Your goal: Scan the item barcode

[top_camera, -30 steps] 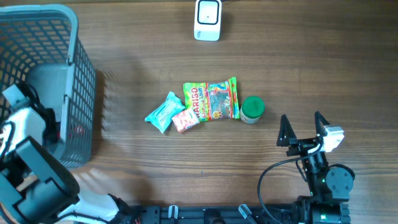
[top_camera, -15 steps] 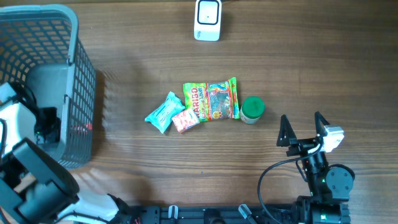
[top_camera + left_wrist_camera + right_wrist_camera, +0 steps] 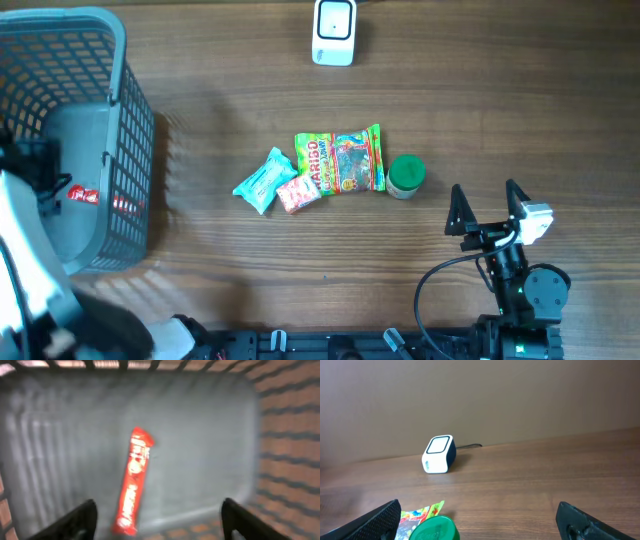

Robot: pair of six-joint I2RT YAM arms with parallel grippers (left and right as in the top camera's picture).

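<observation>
Broadly, the wooden table (image 3: 500,80) carried everything, and one grey mesh basket (image 3: 130,130) stood at its left edge. That basket held one item, a red snack bar (image 3: 134,480), lying flat on the grey floor. The left claw (image 3: 159,507) hung over the basket floor with its two fingers spread wide and nothing between them. The bar's near end sat well below the fingers (image 3: 75,522), and they did not touch. The right claw (image 3: 490,205) sat near the table's front right, fingers parted and gripping nothing, well apart from the bar. Four loose items clustered mid-table: one Haribo bag (image 3: 340,160), one teal packet (image 3: 264,180) to its left, one green-lidded jar (image 3: 406,175) just beside the bag's right end, and one small pink packet (image 3: 298,192) between the bag and the teal packet. One white scanner (image 3: 334,32) stood at the far edge, well apart from the basket
</observation>
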